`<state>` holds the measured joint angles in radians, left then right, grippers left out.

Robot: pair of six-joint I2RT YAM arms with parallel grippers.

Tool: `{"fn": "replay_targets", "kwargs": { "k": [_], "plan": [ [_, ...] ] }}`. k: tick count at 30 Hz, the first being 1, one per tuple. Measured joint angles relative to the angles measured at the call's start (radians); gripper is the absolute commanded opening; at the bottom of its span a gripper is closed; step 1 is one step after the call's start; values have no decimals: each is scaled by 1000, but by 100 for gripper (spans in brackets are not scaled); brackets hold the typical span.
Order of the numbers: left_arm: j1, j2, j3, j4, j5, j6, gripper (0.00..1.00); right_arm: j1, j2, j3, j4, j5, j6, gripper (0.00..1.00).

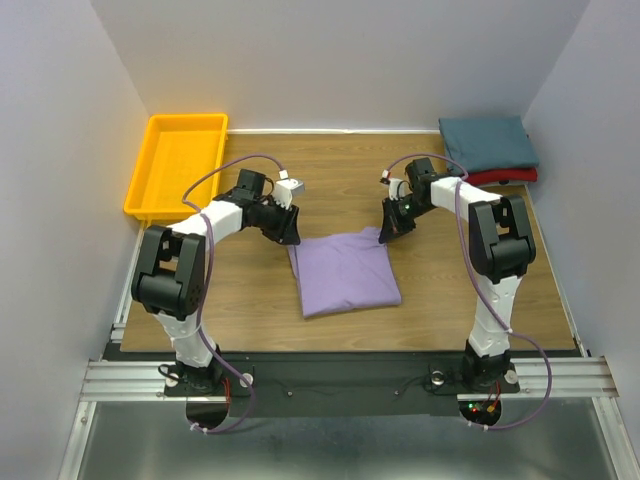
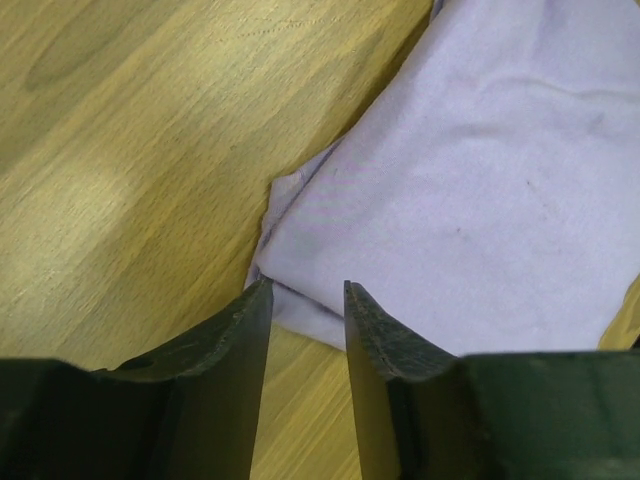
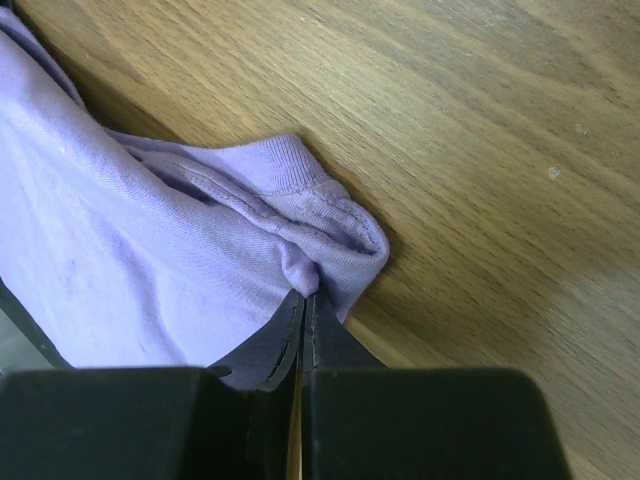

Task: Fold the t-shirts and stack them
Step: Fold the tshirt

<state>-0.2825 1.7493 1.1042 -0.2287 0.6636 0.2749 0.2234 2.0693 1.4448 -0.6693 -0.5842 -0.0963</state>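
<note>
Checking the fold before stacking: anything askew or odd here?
Purple shirt lies slightly rotated relative to the table edge. Right gripper pinches a bunched corner of it; left gripper is open at the other corner, gripping nothing.

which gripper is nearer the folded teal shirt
Right. The right gripper is at the far right corner of the lavender shirt, below and left of the teal shirt in the top view; the left gripper is farther over, at the far left corner.
</note>
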Motion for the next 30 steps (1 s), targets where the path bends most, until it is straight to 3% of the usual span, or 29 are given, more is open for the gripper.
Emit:
{"fn": "replay_targets", "kwargs": {
  "k": [21, 25, 30],
  "plan": [
    [0, 87, 8, 12, 32, -17, 46, 0, 5, 0, 9, -10, 0, 1],
    [0, 91, 17, 16, 49, -23, 36, 0, 8, 0, 15, -15, 4, 1],
    [0, 101, 26, 24, 65, -27, 35, 0, 10, 0, 17, -18, 7, 1]
  ]
}}
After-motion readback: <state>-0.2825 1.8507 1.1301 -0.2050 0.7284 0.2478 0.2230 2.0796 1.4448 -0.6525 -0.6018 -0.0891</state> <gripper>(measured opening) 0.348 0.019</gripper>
